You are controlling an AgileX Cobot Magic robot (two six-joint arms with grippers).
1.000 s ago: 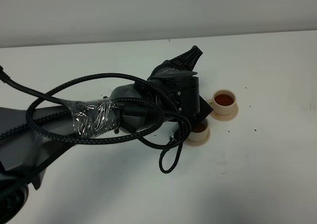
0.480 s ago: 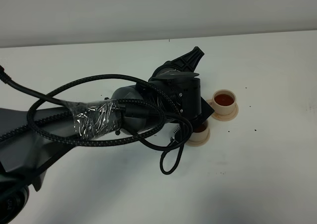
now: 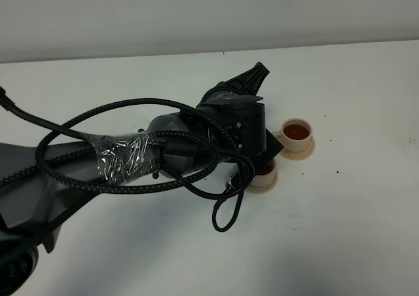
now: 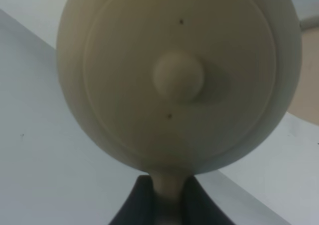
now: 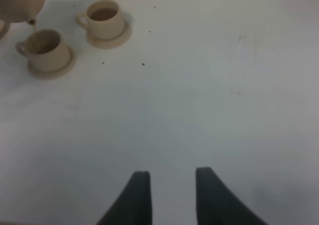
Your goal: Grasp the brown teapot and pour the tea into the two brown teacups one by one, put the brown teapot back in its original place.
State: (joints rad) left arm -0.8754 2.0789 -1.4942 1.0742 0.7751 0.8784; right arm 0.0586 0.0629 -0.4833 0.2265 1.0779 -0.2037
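the left claw (image 4: 167, 197) is pinching the loop handle of the brown teapot (image 4: 178, 75), holding it off the white desk (image 3: 340, 230) near its middle, with the spout just above the nearer teacup (image 5: 46, 50), which sits on its saucer. just to the right and further back, the second teacup (image 3: 296, 132) stands on its own saucer with dark tea in it. the right claw (image 5: 172, 197) hangs spread, nothing between its fingers, well apart from both cups.
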